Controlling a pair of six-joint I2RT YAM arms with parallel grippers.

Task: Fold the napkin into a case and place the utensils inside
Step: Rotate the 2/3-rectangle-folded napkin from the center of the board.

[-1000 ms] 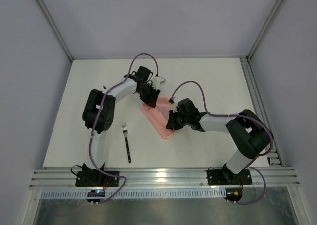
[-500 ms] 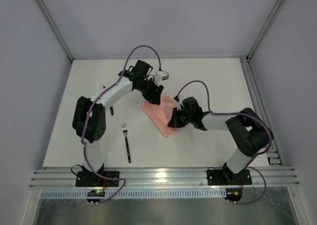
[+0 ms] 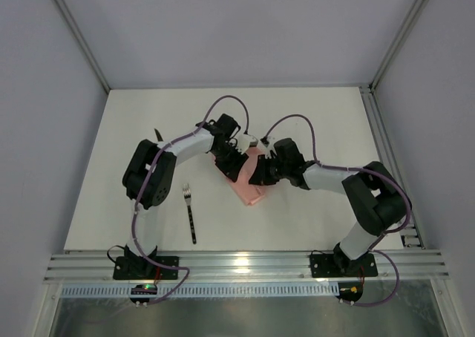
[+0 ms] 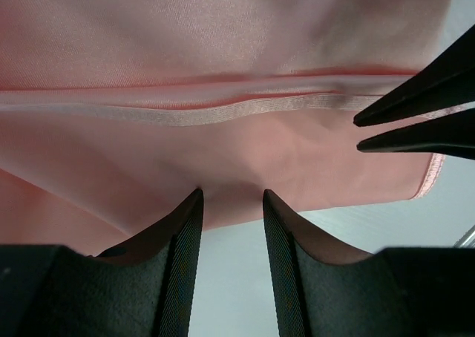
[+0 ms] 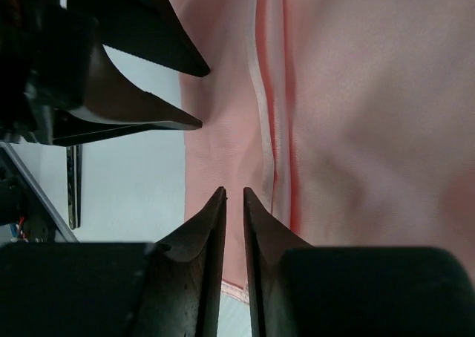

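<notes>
Looking down on the napkin (image 3: 249, 191) here: folded into a longish pink strip, lying flat around the middle of the table (image 3: 319, 122), set on a diagonal. Got both arms reaching in and meeting right over it, left gripper (image 4: 231, 193) on its left side, right gripper (image 5: 234, 190) on its right, just beside each other.

Checking the left wrist view: fingers (image 4: 182, 240) parted roughly halfway, tips sitting at the near edge of the cloth, bare table showing through the gap lower down. Not gripping anything, as far as can be seen. Can also spot a stitched hem running across the fold just past the tips, plus the other gripper's tips poking in from the right.

Over on the right wrist view: fingers (image 5: 204, 233) nearly together, just a thin slit between them, pink showing through it. Nothing visibly caught in there.

Fork (image 3: 191, 212) lying off to the left of the napkin, apart from it, tines pointing away from the arm bases.
</notes>
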